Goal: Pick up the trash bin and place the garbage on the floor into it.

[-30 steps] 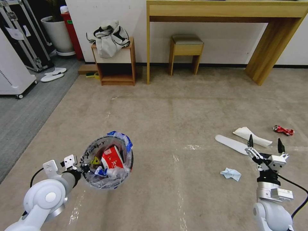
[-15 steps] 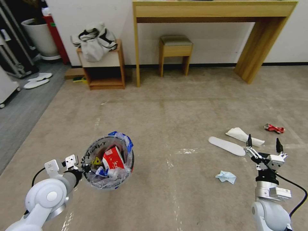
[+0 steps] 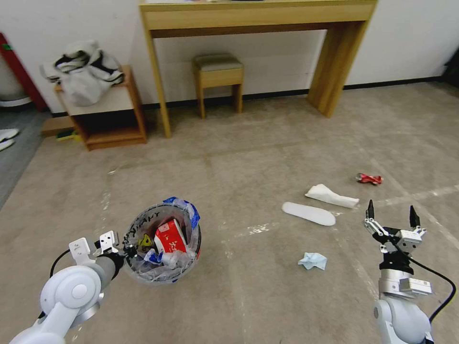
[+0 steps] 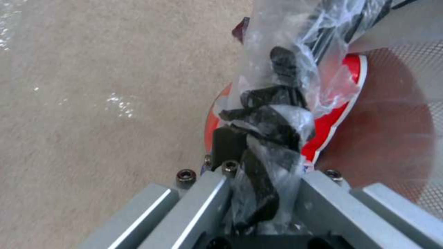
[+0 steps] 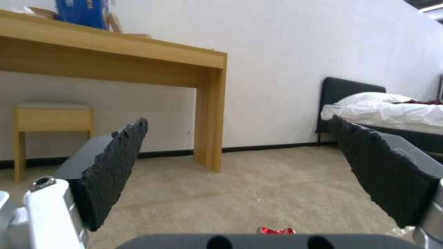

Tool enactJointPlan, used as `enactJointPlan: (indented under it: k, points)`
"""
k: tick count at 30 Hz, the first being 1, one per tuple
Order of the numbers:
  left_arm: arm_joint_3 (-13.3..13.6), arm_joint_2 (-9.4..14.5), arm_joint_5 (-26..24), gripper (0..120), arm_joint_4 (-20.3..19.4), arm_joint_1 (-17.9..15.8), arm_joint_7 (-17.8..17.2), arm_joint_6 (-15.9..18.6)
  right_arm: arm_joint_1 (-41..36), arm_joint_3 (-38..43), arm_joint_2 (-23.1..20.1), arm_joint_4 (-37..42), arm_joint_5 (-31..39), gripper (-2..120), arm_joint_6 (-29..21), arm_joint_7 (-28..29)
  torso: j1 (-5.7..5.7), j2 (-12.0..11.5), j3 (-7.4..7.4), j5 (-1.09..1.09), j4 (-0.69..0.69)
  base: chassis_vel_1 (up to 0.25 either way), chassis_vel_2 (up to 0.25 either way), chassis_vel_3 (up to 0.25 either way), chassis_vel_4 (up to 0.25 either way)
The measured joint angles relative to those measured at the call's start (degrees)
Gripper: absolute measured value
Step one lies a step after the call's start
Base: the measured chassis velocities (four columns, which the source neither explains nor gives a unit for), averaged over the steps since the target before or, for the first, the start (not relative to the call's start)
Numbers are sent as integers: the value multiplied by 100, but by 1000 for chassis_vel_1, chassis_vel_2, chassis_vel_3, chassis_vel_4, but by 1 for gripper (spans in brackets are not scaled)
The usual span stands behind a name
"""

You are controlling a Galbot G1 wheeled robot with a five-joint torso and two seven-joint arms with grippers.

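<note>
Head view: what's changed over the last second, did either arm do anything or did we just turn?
Only the view swung to the right: desk, stool and floor litter slid left across the picture, so the camera turned and the things lay still. The left gripper stays shut on the bin, carton inside. The right gripper stays open and raised. Slipper, tissue and can lie untouched.

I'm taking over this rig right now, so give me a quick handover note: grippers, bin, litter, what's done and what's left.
Left gripper: shut on the trash bin rim, bin held off the floor.
Right gripper: open, empty, raised above the carpet.
Done: red-and-white carton and some wrappers are in the bin.
Left on the floor: blue-white tissue, flat white slipper, white wrapper, red can.
</note>
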Motion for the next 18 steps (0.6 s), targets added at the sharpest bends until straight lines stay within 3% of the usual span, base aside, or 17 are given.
enactJointPlan:
  k: [18]
  points:
    - [-87,-3,34,0,-119,122,-10,-51,-54,-10,55,50,-31,100,26,-43,0,0,0,-1,1,-93,104,95,-101]
